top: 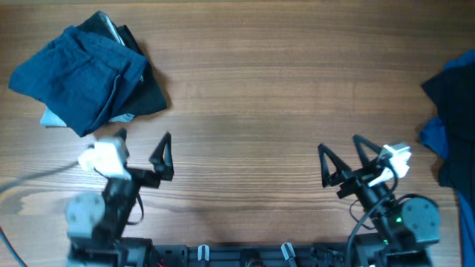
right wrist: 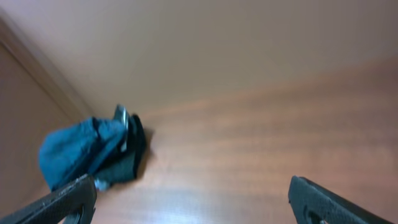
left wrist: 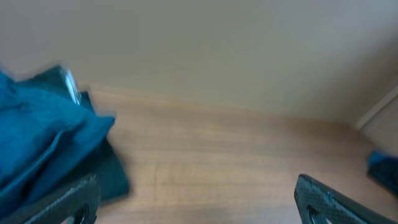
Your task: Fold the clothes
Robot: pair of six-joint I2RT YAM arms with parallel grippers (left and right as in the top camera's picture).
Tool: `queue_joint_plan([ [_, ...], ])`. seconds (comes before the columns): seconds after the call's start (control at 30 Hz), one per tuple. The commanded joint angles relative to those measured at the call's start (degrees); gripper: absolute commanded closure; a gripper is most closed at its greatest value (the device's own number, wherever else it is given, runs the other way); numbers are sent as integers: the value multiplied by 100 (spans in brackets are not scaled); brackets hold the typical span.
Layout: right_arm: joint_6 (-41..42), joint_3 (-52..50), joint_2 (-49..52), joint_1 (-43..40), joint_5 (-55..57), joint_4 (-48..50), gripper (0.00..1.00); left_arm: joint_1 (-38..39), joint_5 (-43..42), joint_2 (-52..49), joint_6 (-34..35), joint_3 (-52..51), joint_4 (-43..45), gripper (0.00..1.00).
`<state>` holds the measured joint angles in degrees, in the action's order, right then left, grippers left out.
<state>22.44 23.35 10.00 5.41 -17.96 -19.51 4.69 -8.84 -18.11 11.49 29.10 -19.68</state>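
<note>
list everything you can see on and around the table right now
crumpled blue fabric garment: one, blue, top left of the overhead view, on top of a pile
dark fabric garment: one, black or very dark, under the blue one, showing at its right side
heap of dark navy and blue fabric: one heap, at the right edge, cut off; piece count cannot be told
wooden table: one, brown, under everything
light grey cable: one, beside the left arm
left gripper: one, black fingers, open, empty
right gripper: one, black fingers, open, empty
</note>
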Motion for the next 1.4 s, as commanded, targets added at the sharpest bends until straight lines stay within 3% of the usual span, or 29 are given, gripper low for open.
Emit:
queue_joint_plan([
  [0.0,-623,1132,1353,-24,490,-981,0,-35,-33,-1823,11,1478,-833,0],
  [0.17,-597,2697,3759,-24,1141,-2474,0,-35,-356,-4059,-66,3847,-2662,0],
  [0.3,-608,4083,5473,-210,1410,-3112,0,-35,-337,-5088,-79,4795,-3300,0],
  [0.43,-817,5377,6857,-901,1410,-3410,0,-35,-468,-5464,-74,4859,-3410,0],
  [0.6,-638,6308,7984,-2022,1410,-3104,0,-35,-463,-5591,-76,4859,-3482,0],
  [0.77,-245,6457,8883,-3246,1508,-2533,10,-35,-463,-5595,-74,4859,-3480,0],
  [1.0,-256,6457,9991,-4190,2116,-1550,17,-35,-463,-5595,-76,4859,-3480,0],
  [1.37,-295,6457,11221,-4496,2223,-293,17,-35,-466,-5595,-76,4859,-3375,2],
])
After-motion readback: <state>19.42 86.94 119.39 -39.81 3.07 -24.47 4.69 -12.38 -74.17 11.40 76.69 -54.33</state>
